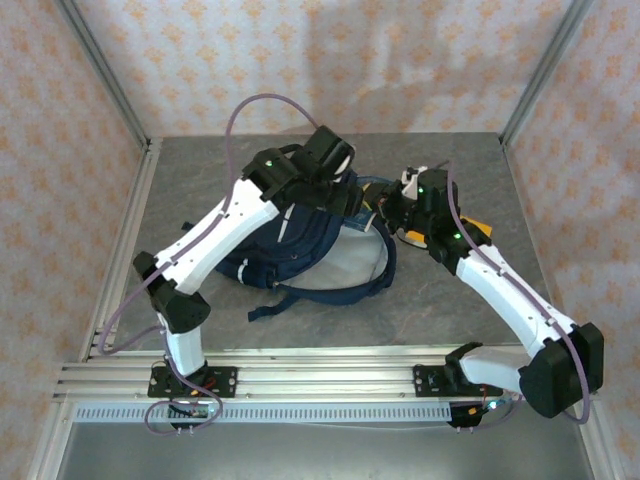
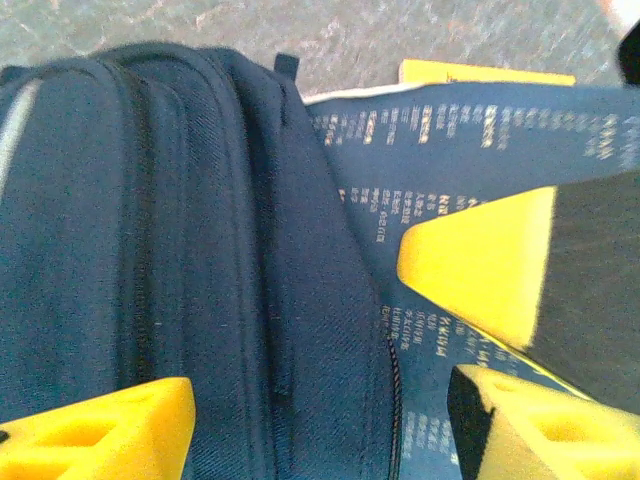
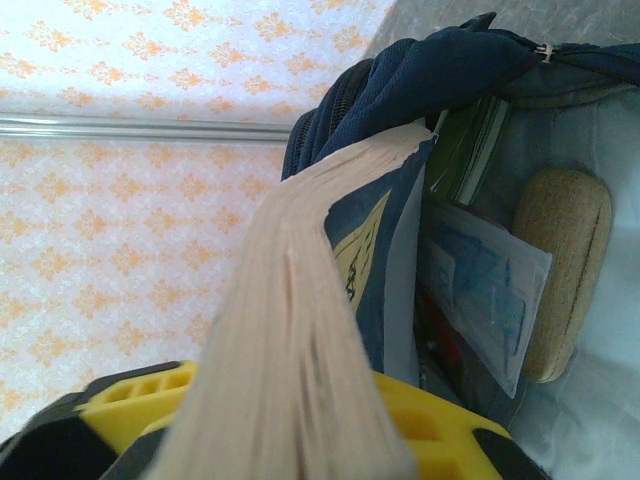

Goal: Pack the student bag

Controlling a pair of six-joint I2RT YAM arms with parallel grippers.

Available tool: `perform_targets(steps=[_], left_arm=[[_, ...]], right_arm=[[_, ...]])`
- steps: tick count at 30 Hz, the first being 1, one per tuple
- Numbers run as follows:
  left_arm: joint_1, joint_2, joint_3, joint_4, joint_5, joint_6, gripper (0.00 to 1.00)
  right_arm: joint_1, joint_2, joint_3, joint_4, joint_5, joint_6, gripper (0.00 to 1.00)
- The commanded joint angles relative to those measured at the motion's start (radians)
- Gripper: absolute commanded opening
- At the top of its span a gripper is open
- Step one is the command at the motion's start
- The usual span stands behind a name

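1. Robot test cell, lab-type setting; not a lived-in room.
2. Left arm and right arm, white and black, are bolted to a slotted aluminium rail along the near edge of a grey stone-look counter.
3. Bare metal posts frame the cell; wall panels carry a peach floral print, backdrop-style.
4. Purple cables loop loose off the arms.
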Motion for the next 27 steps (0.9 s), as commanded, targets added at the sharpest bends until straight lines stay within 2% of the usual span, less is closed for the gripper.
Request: perform_targets(steps=[1,4,8,12,18,27], left_arm=[[-0.007,0.023,0.026,-0.049,-0.057,0.02,0.68],[-0.008,0.048,0.028,-0.061,-0.108,0.007,0.59],[-0.008,0.06,0.044,-0.069,-0.193,0.012,0.25],[-0.007,0.06,0.054,-0.064,-0.192,0.027,0.0],[0.023,-0.018,0.057,-0.039,-0.217,0.032,0.0],[0.124,-0.192,-0.001,-0.013,-0.202,0.029,0.0]], right_arm=[[0.001,-0.06,0.013,0.188,-0.056,0.031,0.0],[0.001,-0.061,0.012,0.189,-0.059,0.032,0.0],[0.001,-0.063,0.01,0.191,-0.067,0.032,0.0],[0.001,-0.07,-0.006,0.176,-0.061,0.017,0.0],[0.0,-0.119,-0.004,-0.102,0.039,-0.161,0.0],[-0.001,-0.128,-0.086,-0.139,0.001,-0.266,0.0]])
